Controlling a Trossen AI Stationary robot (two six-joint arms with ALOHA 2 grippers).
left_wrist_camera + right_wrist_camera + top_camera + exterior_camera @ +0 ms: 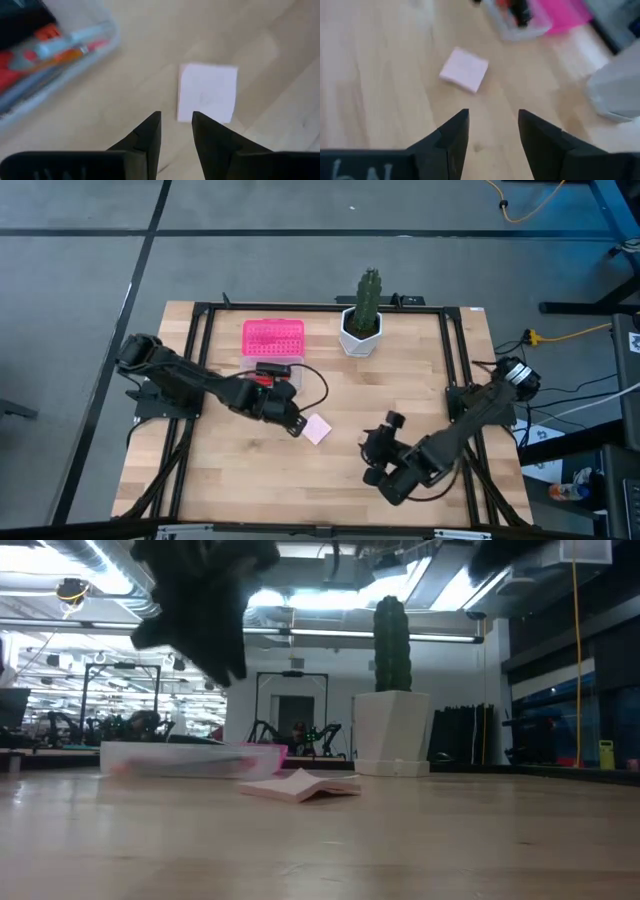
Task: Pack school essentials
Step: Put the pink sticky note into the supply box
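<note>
The pink pad (317, 429) lies flat on the table (400, 400), alone, at about five o'clock from the clear box (272, 370), near it but not touching. The box already holds pens and red-handled pieces, blurred in the left wrist view; its pink lid (272, 337) lies at the box's twelve o'clock. The cactus (367, 300) stands well clear at the far edge.

The left gripper (176, 125) hovers just beside the pad, at its nine o'clock in the high view, fingers parted only a little and holding nothing. The right gripper (493, 127) is moving in from the pad's four o'clock, well apart, fingers about half spread and empty.

The step in hand looks like picking up the pad with the right arm. The fingers seem too narrow to span it, so they should widen first. A thin, flat pad on wood gives little to bite. In the low view one edge sits slightly raised, and that is probably the best place to catch it. Coming in low across two opposite edges, with one fingertip sliding under the lifted side, should work better than pressing straight down. Too hard a push may just skate it toward the box. Once lifted, it needs carrying toward eleven o'clock and releasing low inside the box.
</note>
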